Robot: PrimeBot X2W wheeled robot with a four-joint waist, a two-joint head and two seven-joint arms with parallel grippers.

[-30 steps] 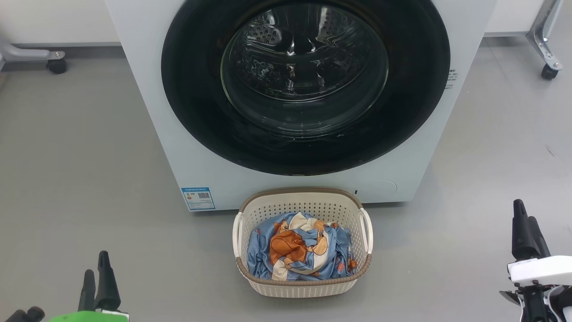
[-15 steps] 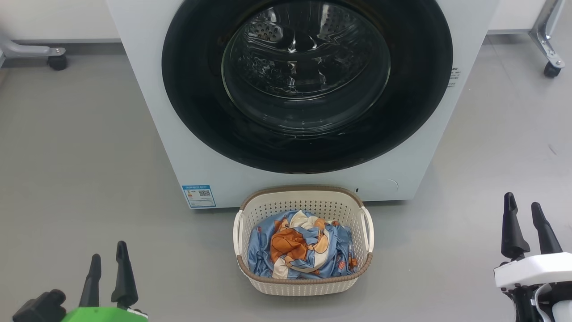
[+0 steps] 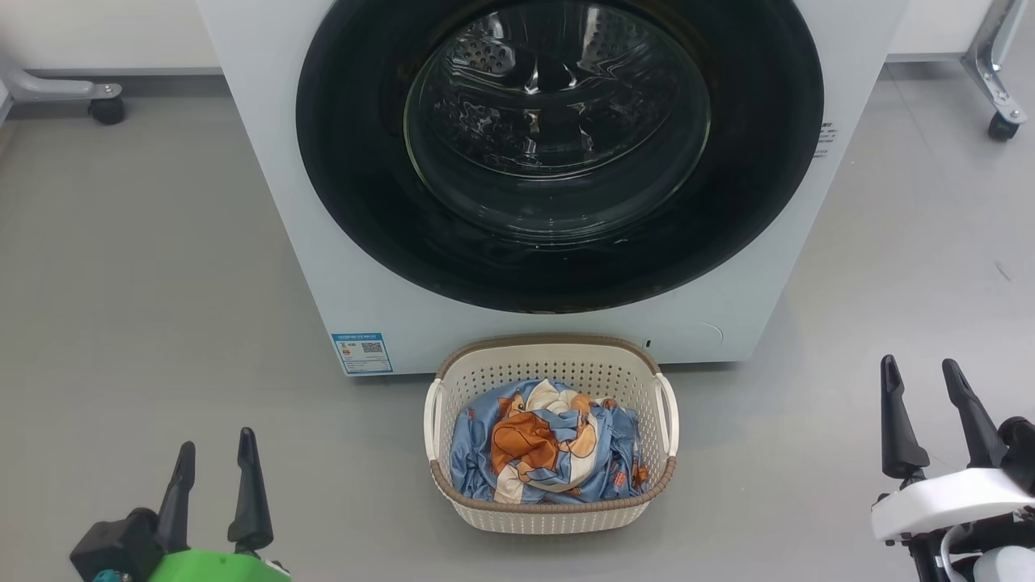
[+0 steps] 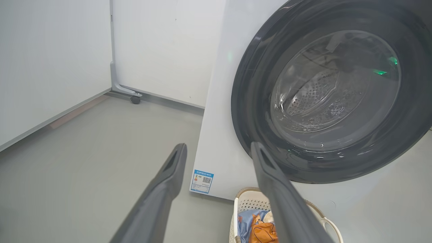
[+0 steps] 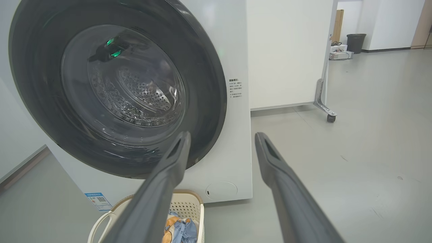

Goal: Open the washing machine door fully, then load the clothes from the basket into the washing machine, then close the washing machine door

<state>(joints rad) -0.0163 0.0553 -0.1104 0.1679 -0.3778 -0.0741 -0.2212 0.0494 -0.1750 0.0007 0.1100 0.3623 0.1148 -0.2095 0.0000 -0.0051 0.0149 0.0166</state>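
Observation:
The white washing machine stands straight ahead with its round black-rimmed door shut flat against the front; the steel drum shows through the glass. On the floor before it sits the cream basket, holding the light-blue clothes with orange bears. My left gripper is low at the left, open and empty, well left of the basket. At the lower right my right gripper is also open and empty. The door and the basket also show past the left fingers, and the door past the right fingers.
Grey floor spreads on both sides of the machine. A castered frame leg stands at the back left and another at the back right. White wall panels close off the left. A dark bin stands far off on the right.
Both grippers have come up and inward in the head view, and the right one has turned to show both fingers spread. The camera has shifted slightly.

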